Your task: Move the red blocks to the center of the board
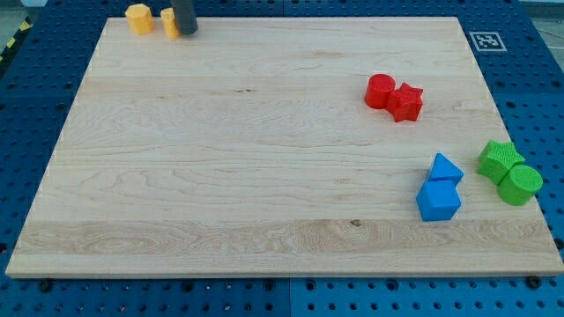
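Note:
A red cylinder point(381, 91) and a red star block point(407, 102) touch each other right of the board's middle, in the upper half. My tip point(187, 32) is at the view's top left, touching the right side of a yellow block point(169, 22). The tip is far to the left of the red blocks.
A second yellow block point(138, 18) lies at the top left edge of the wooden board point(220, 176). A blue triangle point(445, 167) and blue cube point(438, 201) sit at lower right. A green star point(500, 159) and green cylinder point(520, 185) lie near the right edge.

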Robot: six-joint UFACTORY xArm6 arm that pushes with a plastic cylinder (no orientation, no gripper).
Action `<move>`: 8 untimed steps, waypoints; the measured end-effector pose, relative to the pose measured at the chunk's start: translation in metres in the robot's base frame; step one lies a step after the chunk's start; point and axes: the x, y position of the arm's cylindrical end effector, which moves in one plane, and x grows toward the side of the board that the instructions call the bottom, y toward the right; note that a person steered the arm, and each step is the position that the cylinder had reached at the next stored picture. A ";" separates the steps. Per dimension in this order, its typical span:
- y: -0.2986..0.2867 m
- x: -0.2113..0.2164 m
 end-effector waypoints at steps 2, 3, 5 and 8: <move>0.029 0.002; 0.106 0.014; 0.280 0.096; 0.445 0.204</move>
